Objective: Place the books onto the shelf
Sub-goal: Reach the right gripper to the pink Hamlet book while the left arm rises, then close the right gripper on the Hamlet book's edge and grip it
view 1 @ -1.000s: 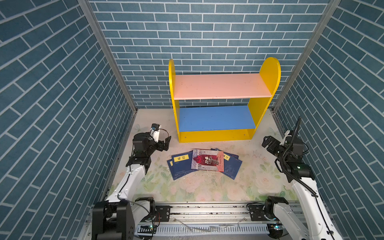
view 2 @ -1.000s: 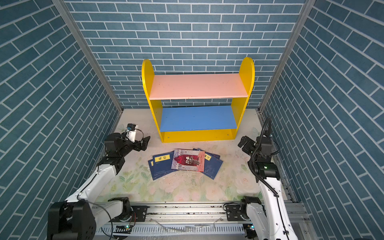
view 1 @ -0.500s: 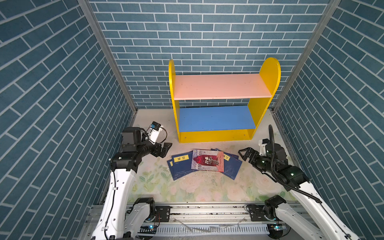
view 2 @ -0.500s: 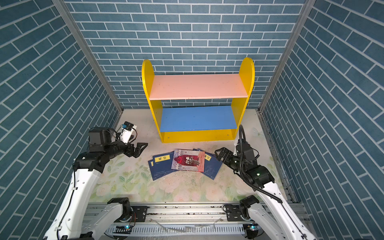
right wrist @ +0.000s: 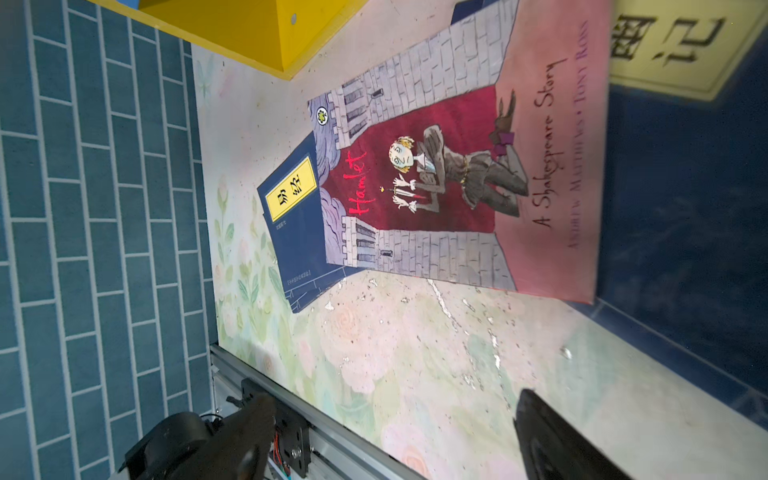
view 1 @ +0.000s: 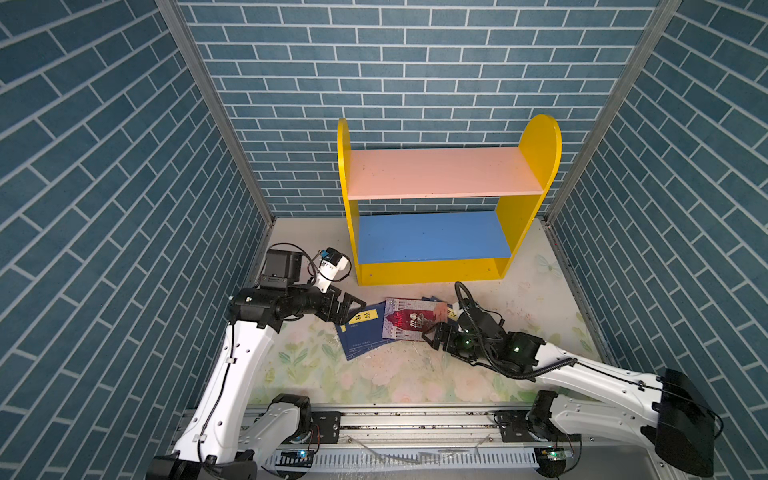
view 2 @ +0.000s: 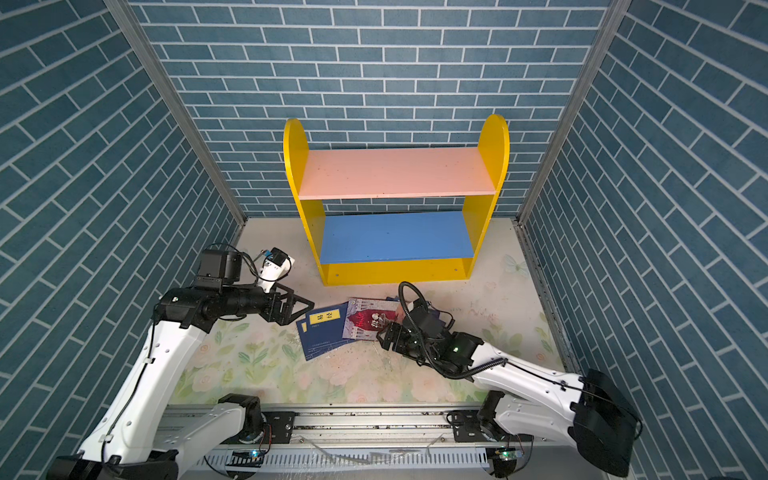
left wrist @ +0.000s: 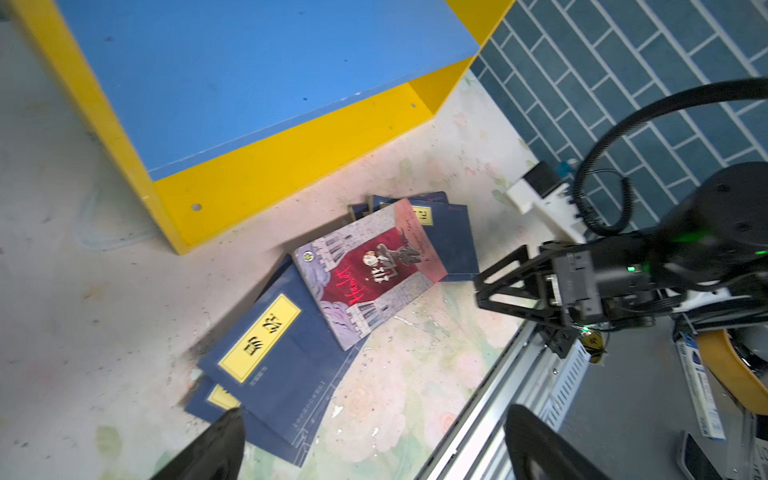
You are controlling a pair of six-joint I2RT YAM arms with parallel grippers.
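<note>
While the books (view 1: 376,330) lie fanned on the flowered mat (view 1: 374,374) just in front of the shelf (view 1: 432,270), the grey-and-red Hamlet book (view 1: 411,322) on top in the middle, both arms reach toward the pile from its two sides. The left gripper (view 1: 354,309) is well above the left edge of the pile, its jaws wide apart and holding nothing. The right gripper (view 1: 429,337) is at the near right corner of the Hamlet book, also spread wide and empty; whether it touches the cover I cannot tell.
</note>
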